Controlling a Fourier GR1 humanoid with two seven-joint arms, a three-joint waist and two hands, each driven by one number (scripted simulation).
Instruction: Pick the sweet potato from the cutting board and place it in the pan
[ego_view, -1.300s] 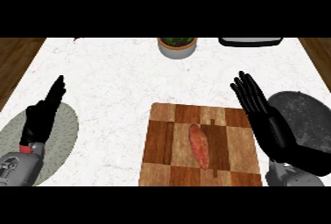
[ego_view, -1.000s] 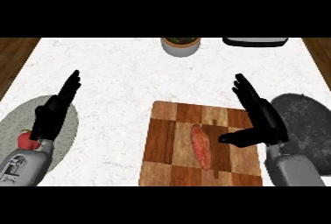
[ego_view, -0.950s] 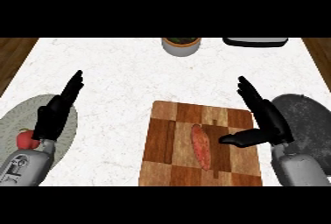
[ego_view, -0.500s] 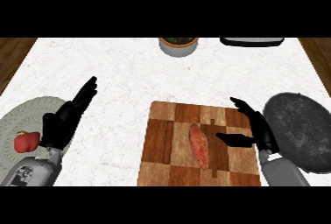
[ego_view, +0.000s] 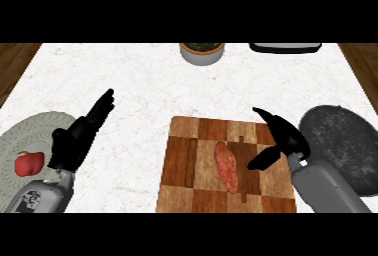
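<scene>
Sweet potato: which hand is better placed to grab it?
Right. The right hand hangs open over the cutting board's right edge, beside the sweet potato, with the pan on that side. The left hand is off the board, by the plate.

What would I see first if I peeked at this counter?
Probably the reddish sweet potato, lying along the middle of the wooden cutting board. The black right hand is open at the board's right edge, with the dark pan just beyond it.
</scene>
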